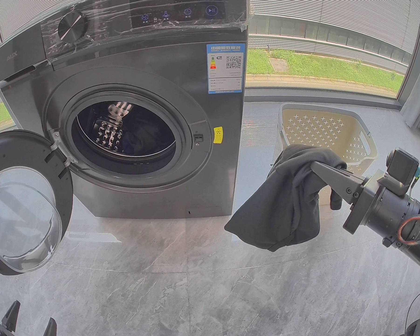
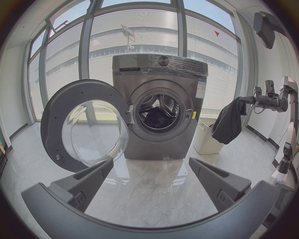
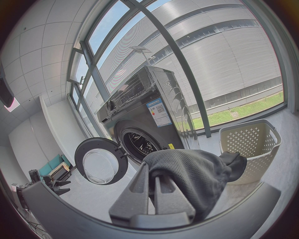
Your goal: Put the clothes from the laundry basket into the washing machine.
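Note:
A dark grey garment point(image 1: 286, 204) hangs in the air in front of the cream laundry basket point(image 1: 353, 135), to the right of the washing machine point(image 1: 134, 53). My right gripper point(image 1: 318, 167) is shut on the garment's top fold; the same cloth point(image 3: 190, 177) drapes over its fingers point(image 3: 168, 196). The machine's drum opening point(image 1: 124, 131) is open, with dark cloth lying inside point(image 2: 157, 118). Its round door point(image 1: 20, 204) is swung out to the left. My left gripper point(image 2: 149, 180) is open and well above the floor, facing the machine, with nothing between its fingers.
Grey marble-look floor point(image 1: 178, 280) spreads in front of the machine. The open door point(image 2: 84, 124) stands out over the floor at the left. A window wall runs behind the basket point(image 3: 249, 146) and the machine.

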You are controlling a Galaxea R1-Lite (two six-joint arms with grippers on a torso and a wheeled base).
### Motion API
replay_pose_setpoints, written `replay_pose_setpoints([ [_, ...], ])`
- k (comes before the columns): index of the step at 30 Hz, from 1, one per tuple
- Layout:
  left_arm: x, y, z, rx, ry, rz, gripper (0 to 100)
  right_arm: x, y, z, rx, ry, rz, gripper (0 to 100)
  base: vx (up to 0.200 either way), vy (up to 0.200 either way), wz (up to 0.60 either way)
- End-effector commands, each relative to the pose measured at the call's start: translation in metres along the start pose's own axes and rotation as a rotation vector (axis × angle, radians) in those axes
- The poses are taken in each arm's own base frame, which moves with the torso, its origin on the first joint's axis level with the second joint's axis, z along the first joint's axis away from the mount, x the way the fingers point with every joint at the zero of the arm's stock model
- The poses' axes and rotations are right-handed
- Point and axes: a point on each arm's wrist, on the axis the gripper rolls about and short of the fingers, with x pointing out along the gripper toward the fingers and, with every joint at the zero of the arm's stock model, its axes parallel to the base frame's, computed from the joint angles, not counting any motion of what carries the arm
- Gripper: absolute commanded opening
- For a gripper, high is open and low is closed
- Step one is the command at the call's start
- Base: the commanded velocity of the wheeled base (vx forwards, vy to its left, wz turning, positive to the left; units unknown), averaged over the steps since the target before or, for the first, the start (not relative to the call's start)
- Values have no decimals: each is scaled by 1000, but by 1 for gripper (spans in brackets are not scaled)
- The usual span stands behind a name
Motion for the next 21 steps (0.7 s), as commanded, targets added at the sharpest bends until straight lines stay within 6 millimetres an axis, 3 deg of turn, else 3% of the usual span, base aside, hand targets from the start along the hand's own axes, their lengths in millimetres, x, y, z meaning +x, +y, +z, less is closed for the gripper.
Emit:
replay_pose_setpoints([
  [1, 0, 0, -5, 0, 3, -1, 100, 1, 0, 0, 1, 1, 0, 0, 0, 200, 0],
  [17, 0, 0, -5, 1, 3, -1, 100, 3, 1, -2, 3, 7, 7, 0, 0, 200, 0],
  [21, 0, 0, -5, 3, 3, -1, 100, 15, 3, -15, 7, 56, 10, 0, 0, 200, 0],
])
